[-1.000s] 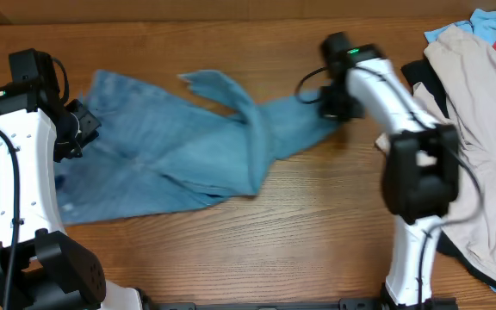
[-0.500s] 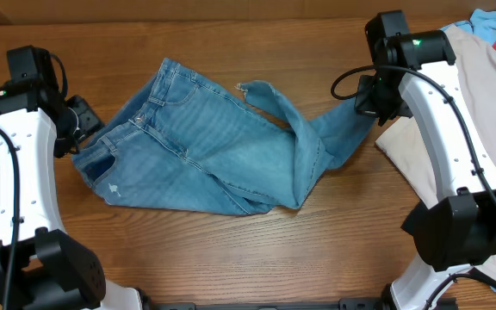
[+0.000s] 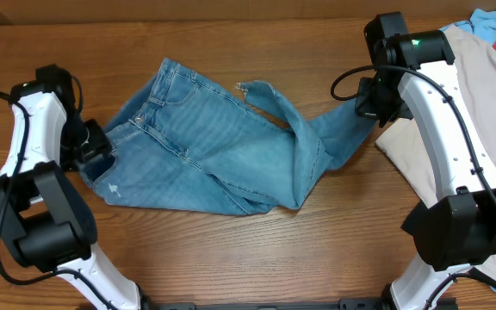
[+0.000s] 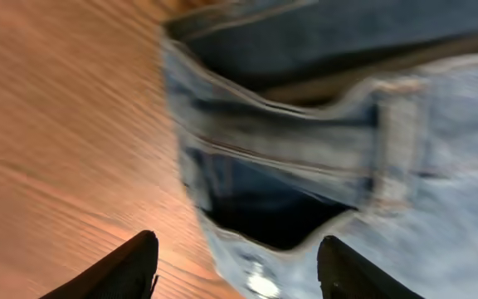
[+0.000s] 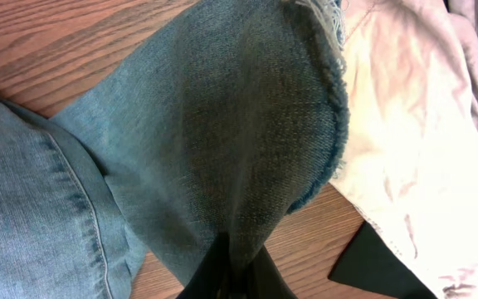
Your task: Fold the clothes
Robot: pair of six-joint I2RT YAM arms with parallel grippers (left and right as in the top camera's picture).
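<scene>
Now left gripper (image 4: 237, 249), shifted, gapes over jeans (image 3: 222, 146); right gripper (image 5: 232, 270) stays clamping them.

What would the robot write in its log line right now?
left gripper open at jeans waistband | right gripper shut on jeans leg end | jeans rumpled on table, not yet folded

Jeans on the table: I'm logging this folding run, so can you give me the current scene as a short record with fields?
garment: jeans, rumpled and unfolded on the table
waist end: toward the left arm
legs: twisted, not laid straight
left jaws: open at the waistband, holding nothing
right jaws: shut on one leg near its frayed hem
nearby: beige garment, right beside the held leg
fold status: not yet started
</scene>
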